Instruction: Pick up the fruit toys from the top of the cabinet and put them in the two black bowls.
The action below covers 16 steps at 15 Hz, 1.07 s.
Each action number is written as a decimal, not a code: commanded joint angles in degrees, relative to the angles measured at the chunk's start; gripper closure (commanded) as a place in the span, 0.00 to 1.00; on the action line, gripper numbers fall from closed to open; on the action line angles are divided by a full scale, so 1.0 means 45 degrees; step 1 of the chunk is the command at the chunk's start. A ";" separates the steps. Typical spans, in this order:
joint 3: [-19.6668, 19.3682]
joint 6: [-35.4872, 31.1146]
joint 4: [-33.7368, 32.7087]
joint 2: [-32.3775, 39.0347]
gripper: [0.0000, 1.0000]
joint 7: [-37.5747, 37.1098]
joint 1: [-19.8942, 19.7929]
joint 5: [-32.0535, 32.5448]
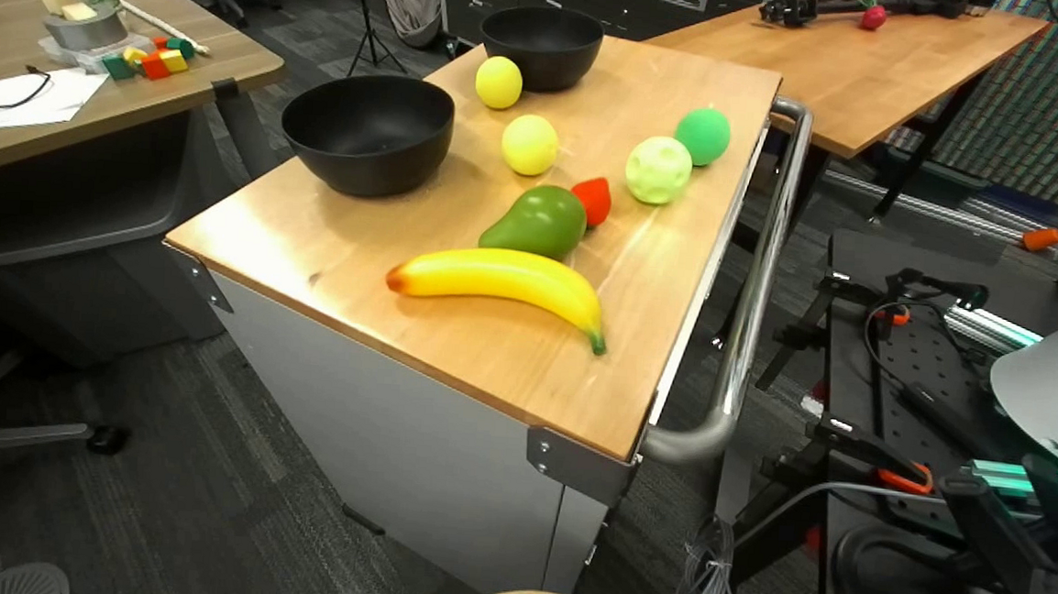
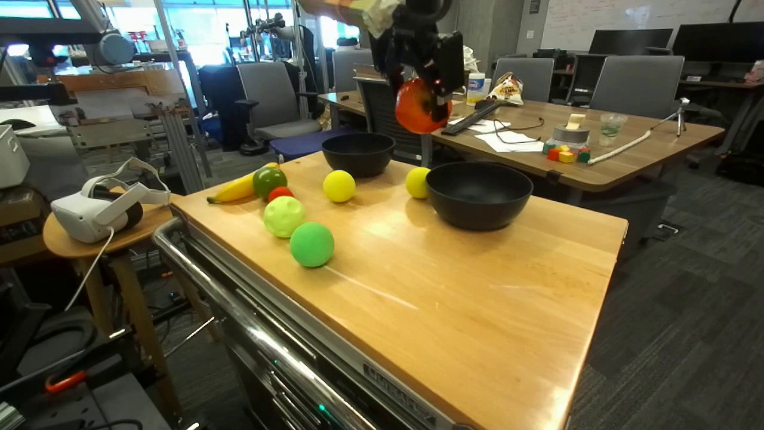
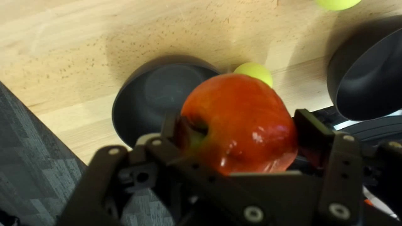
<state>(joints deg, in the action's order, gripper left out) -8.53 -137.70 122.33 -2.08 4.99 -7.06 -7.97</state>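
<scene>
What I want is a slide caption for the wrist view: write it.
The gripper holds an apple; beyond it, two bowls and two yellow balls sit on the cabinet.

Both exterior views: cabinet top brightly lit, pale glare near one corner; carpet dim. In an exterior view, background windows burn out bluish-white; metal rail streaked with reflections. Wrist view: soft shadows beside black bowls; white highlights on red apple; claw blurred toward the lower edge.
</scene>
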 commanded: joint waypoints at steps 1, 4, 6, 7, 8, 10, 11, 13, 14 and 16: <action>0.0073 -0.0767 -0.1812 0.2533 0.36 -0.0039 -0.0065 -0.0132; 0.0147 -0.0489 -0.3000 0.4035 0.36 -0.0205 -0.0290 -0.0173; 0.0191 -0.0163 -0.3790 0.4776 0.36 -0.0120 -0.0442 -0.0043; 0.0213 0.0009 -0.4129 0.5054 0.36 -0.0076 -0.0521 -0.0028; 0.0211 0.0185 -0.4392 0.5234 0.36 -0.0015 -0.0593 0.0038; 0.0229 0.0758 -0.4783 0.5421 0.36 0.0144 -0.0752 0.0071; 0.0228 0.1021 -0.4869 0.5417 0.17 0.0190 -0.0824 0.0061; 0.0235 0.1704 -0.4905 0.5244 0.02 0.0385 -0.0987 0.0004; 0.0227 0.2039 -0.4923 0.5145 0.00 0.0456 -0.1065 -0.0033; 0.0160 0.2836 -0.4849 0.4750 0.00 0.0713 -0.1161 0.0155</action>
<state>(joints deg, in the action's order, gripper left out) -8.35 -130.20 101.60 21.43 6.08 -10.90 -8.06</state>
